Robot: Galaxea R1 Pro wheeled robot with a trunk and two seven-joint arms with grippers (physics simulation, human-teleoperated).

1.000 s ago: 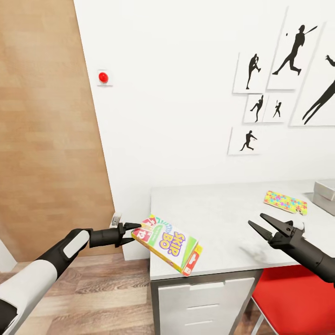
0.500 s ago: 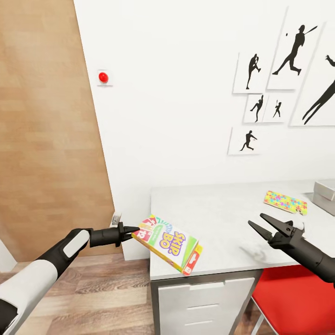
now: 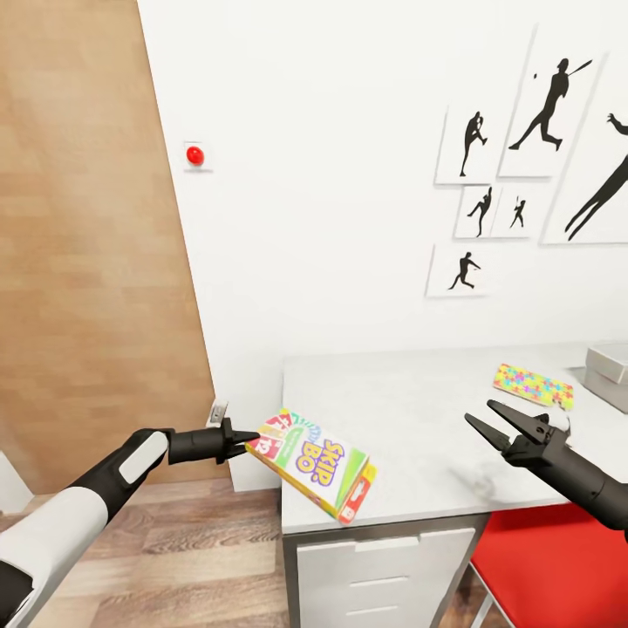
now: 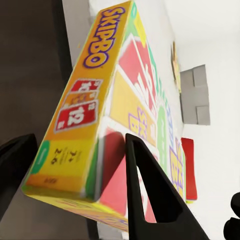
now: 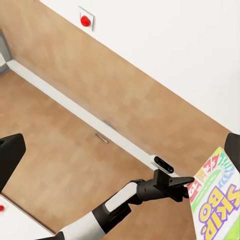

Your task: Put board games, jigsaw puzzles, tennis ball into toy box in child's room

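— Looking from the head, what do you see?
— The left pincer (image 3: pixel 249 438) is pinched onto the corner of the Skip-Bo box (image 3: pixel 314 463). The box is tilted and sticks out past the near corner of the worktop (image 3: pixel 410 419). The right pincer (image 3: pixel 493 420) hangs over the worktop with its two fingers spread wide, holding nothing.
— And up close?
— The left wrist view shows one black finger (image 4: pixel 150 195) lying flat on the red and yellow face of the box, and the other finger at the far side of its thin edge. The right wrist view shows the wooden doors (image 5: pixel 60 150) and a red button (image 5: pixel 85 21) on the wall.
— Any bins?
— The pale grey toy box (image 3: pixel 608 373) peeks in at the right edge. I cannot tell what is inside. One jigsaw puzzle (image 3: pixel 534 385) lies flat on the worktop just beside it.
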